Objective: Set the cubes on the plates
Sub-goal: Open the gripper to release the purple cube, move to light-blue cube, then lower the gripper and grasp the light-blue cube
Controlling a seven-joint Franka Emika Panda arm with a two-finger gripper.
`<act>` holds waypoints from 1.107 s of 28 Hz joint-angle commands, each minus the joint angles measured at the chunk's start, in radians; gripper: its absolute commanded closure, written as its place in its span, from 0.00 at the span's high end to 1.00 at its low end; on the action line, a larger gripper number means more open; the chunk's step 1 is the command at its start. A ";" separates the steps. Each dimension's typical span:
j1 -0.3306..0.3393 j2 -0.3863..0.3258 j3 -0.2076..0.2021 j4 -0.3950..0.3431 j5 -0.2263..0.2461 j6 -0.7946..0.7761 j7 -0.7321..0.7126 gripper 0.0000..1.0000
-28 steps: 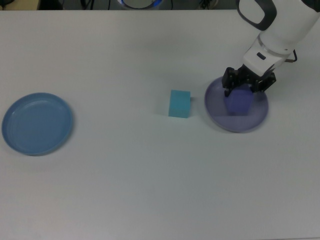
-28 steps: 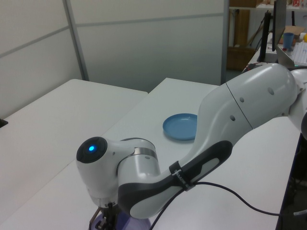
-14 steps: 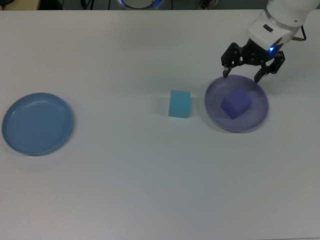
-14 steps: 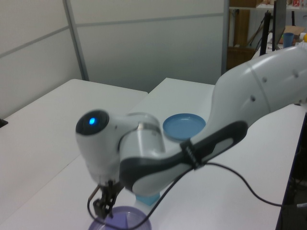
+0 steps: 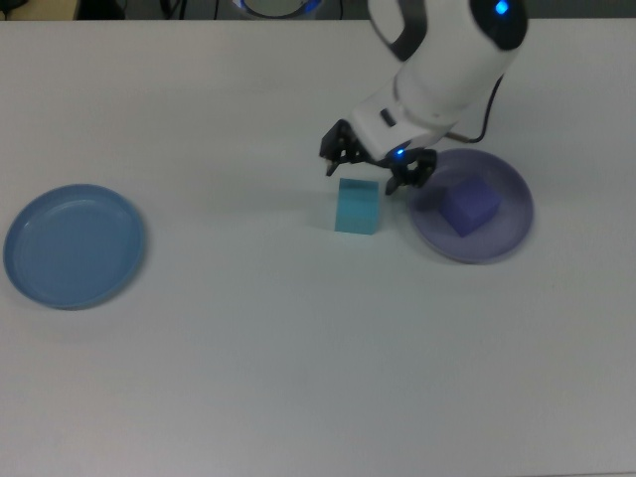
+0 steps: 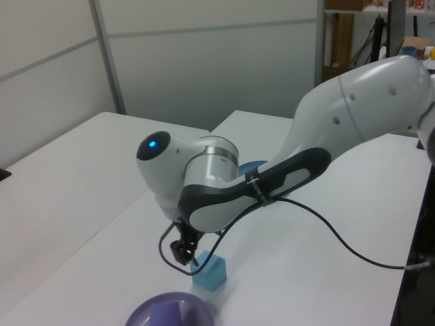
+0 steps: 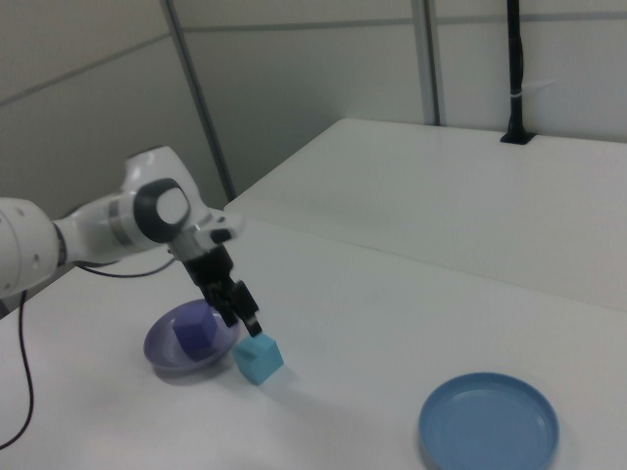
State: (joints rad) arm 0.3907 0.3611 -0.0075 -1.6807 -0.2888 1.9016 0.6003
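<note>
blue plate [image 5: 75, 245] sits near the left edge of the counter [image 5: 248, 378] in the top view, with nothing on it. it also shows in the right view [image 7: 489, 423], toward the near right corner, and in the left view only a sliver is visible behind the arm.

light blue cube [image 5: 357, 206] rests directly on the counter surface near its middle in the top view, well apart from the blue plate and just beside the left rim of the purple plate [image 5: 505, 237]. it is on neither plate. the right view shows the light blue cube [image 7: 259, 359] just beside the purple plate [image 7: 162, 351]; the left view shows the cube [image 6: 209, 272] beyond the plate [image 6: 146, 312].

tool [image 5: 371, 167] hangs directly over the light blue cube, fingers spread wide to either side of the cube's far edge in the top view, gripping nothing. in the right view the tool [image 7: 238, 311] sits just above the cube's top face; contact cannot be confirmed.

purple cube [image 5: 470, 206] lies inside the purple plate, toward the right side of the counter in the top view.
</note>
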 commanded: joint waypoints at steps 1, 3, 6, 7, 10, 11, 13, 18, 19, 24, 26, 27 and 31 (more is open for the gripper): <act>-0.019 0.009 0.000 -0.039 0.004 0.022 -0.036 1.00; -0.024 0.009 0.000 -0.054 0.004 0.022 -0.053 1.00; -0.023 0.010 0.000 -0.068 0.002 0.028 -0.059 1.00; -0.023 0.009 0.000 -0.077 0.002 0.043 -0.059 1.00; -0.023 0.009 0.001 -0.080 0.003 0.050 -0.059 1.00; -0.023 0.007 0.001 -0.080 0.004 0.050 -0.059 1.00; -0.024 -0.008 0.001 -0.080 0.004 0.045 -0.060 1.00; -0.050 -0.051 0.000 -0.077 0.007 0.036 -0.088 1.00; -0.053 -0.062 0.001 -0.073 0.016 0.021 -0.091 1.00; -0.053 -0.071 0.006 -0.073 0.037 0.005 -0.109 1.00; -0.050 -0.064 0.012 -0.073 0.039 0.010 -0.108 1.00; -0.049 -0.059 0.012 -0.073 0.039 0.013 -0.108 1.00; -0.041 -0.033 0.017 -0.071 0.043 0.017 -0.106 1.00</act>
State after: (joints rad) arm 0.3434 0.3198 0.0028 -1.7319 -0.2695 1.9151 0.5131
